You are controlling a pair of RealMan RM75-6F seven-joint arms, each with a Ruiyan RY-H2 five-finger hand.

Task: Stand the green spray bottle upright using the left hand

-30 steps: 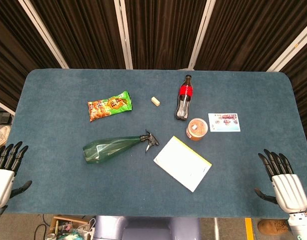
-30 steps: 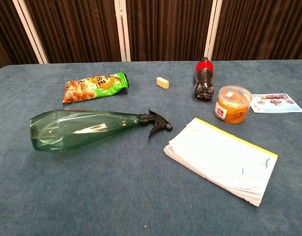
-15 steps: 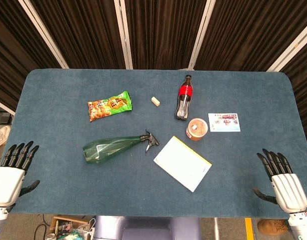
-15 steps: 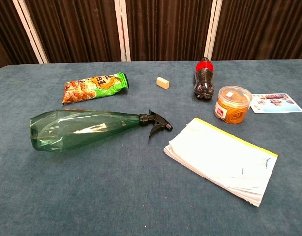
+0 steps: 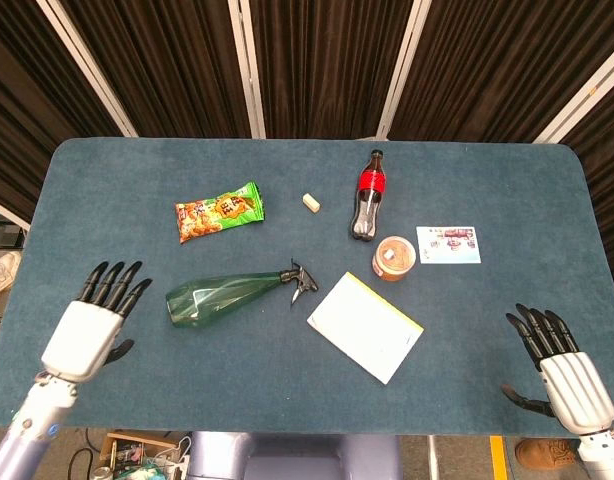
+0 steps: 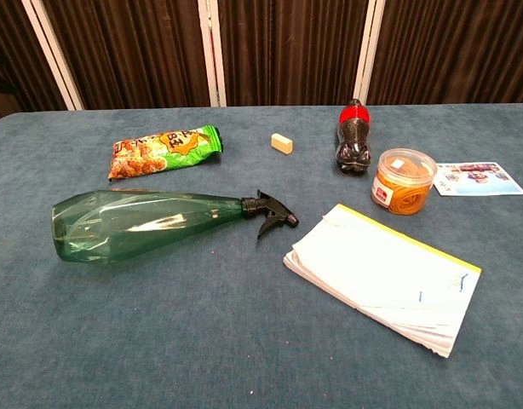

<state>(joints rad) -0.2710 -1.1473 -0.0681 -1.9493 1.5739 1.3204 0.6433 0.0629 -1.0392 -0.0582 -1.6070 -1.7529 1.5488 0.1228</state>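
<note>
The blue table (image 5: 117, 190) carries the green spray bottle (image 5: 227, 295), which lies on its side just right of the left hand (image 5: 90, 325), base toward that hand and black nozzle pointing away. The left hand hovers over the table's near left part, fingers spread and holding nothing, apart from the bottle. The right hand (image 5: 559, 365) hangs at the near right edge, fingers likewise spread and empty, well apart from the bottle.

A blue-carpeted table (image 5: 507, 190) stands before dark pleated curtains (image 5: 327, 60) split by pale vertical strips (image 5: 249, 65).
</note>
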